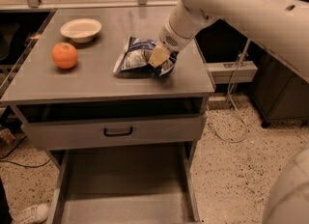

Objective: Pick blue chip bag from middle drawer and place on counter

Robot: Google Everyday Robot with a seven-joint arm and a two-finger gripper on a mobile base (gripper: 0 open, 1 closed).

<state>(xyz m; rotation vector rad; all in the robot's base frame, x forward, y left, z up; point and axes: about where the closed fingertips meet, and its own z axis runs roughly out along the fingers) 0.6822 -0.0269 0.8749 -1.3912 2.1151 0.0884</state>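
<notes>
Gripper [160, 58] is seen low over the counter [96, 80], right of centre, clamped on the 3 o'clock end of the chip bag [135, 56]; one tan pad is seen pressed onto the foil. The bag is out of the drawer and lies on the counter top, its 9 o'clock end flat on the surface and its gripped end maybe held a little up. The drawer [120, 179] is pulled out at 6 o'clock, well below, with bare floor showing. An orange [64, 55] is noted at 9 o'clock of the bag, well apart, and a pale bowl [81, 29] at 10 o'clock. A closed drawer front [118, 131] with a black handle sits between counter and open drawer.

Step judged: release, task nearly done. For a clean finish the gripped end should be lowered until it is fully supported, then the jaws spread wide before any lift, so the crinkled foil is not dragged. The retreat is best made straight up, not toward 3 o'clock, since the counter edge is near on that side and the light bag could be swept off. The orange and bowl are not at risk.
</notes>
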